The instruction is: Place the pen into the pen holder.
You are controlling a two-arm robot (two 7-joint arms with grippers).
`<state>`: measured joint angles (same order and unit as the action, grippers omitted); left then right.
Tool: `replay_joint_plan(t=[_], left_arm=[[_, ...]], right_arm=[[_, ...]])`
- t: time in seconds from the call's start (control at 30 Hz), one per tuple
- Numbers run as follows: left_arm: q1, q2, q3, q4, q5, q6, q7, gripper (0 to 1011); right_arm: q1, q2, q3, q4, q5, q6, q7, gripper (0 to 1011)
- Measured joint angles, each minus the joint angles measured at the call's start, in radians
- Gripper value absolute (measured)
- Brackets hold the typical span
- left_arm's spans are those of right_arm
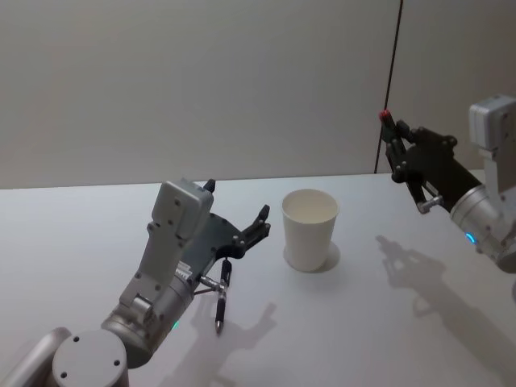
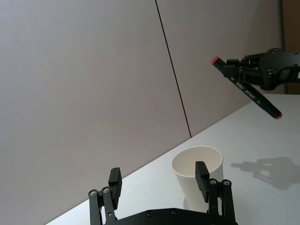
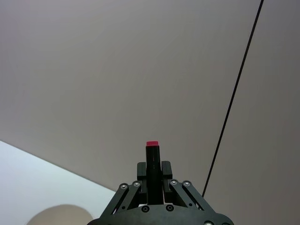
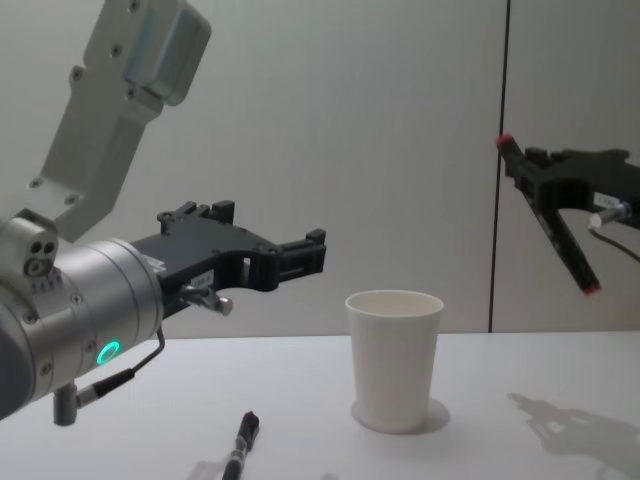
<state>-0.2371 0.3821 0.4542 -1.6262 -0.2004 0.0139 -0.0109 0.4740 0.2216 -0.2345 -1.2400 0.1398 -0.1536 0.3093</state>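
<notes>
The pen holder (image 1: 310,234) (image 4: 393,365), a plain white paper cup that tapers towards its base and is finished with a rolled rim, is seen standing upright and open-mouthed on the white desk (image 1: 81,234); nothing can be made out inside it from the head view.

The pen (image 4: 570,250) (image 2: 255,93), a black marker with red at both ends and pale lettering along its barrel, is held well above the desk to the right of the pen holder and higher than its rim; it is clamped near its upper end by the right gripper (image 1: 395,143) (image 3: 153,171), whose fingers are closed on the barrel; the pen is tilted, its upper red tip leaning towards the pen holder and its lower tip pointing away from it.

The left gripper (image 1: 235,204) (image 2: 158,171) is held just left of the pen holder, at about the height of its rim, with its fingers spread wide and nothing between them; it is not touching the cup.

A second pen (image 1: 222,297) (image 4: 241,445), slim and dark, is seen lying flat on the desk to the left of the pen holder and nearer the robot, beneath the left gripper.

A pale wall (image 1: 201,81) with one dark vertical seam is seen behind the pen holder.
</notes>
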Motion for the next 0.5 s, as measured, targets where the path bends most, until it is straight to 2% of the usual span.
replay_joint_plan(t=[0.03, 0.13, 0.2, 0.23, 0.37, 0.43, 0.5], left_arm=[[0.000, 0.000, 0.000, 0.000, 0.000, 0.000, 0.000, 1000], [0.000, 0.000, 0.000, 0.000, 0.000, 0.000, 0.000, 1000], [0.000, 0.000, 0.000, 0.000, 0.000, 0.000, 0.000, 1000], [0.000, 0.000, 0.000, 0.000, 0.000, 0.000, 0.000, 1000], [0.000, 0.000, 0.000, 0.000, 0.000, 0.000, 0.000, 1000], [0.000, 0.000, 0.000, 0.000, 0.000, 0.000, 0.000, 1000], [0.000, 0.000, 0.000, 0.000, 0.000, 0.000, 0.000, 999]], right_arm=[[0.002, -0.002, -0.001, 0.007, 0.001, -0.017, 0.002, 173], [0.023, -0.015, -0.006, 0.060, 0.010, -0.114, 0.016, 173], [0.028, -0.017, -0.007, 0.071, 0.012, -0.132, 0.019, 173], [0.038, -0.024, -0.010, 0.097, 0.021, -0.176, 0.029, 173], [0.080, -0.048, -0.018, 0.190, 0.055, -0.292, 0.062, 173], [0.086, -0.051, -0.019, 0.204, 0.058, -0.302, 0.067, 173], [0.107, -0.062, -0.023, 0.247, 0.076, -0.349, 0.086, 173]])
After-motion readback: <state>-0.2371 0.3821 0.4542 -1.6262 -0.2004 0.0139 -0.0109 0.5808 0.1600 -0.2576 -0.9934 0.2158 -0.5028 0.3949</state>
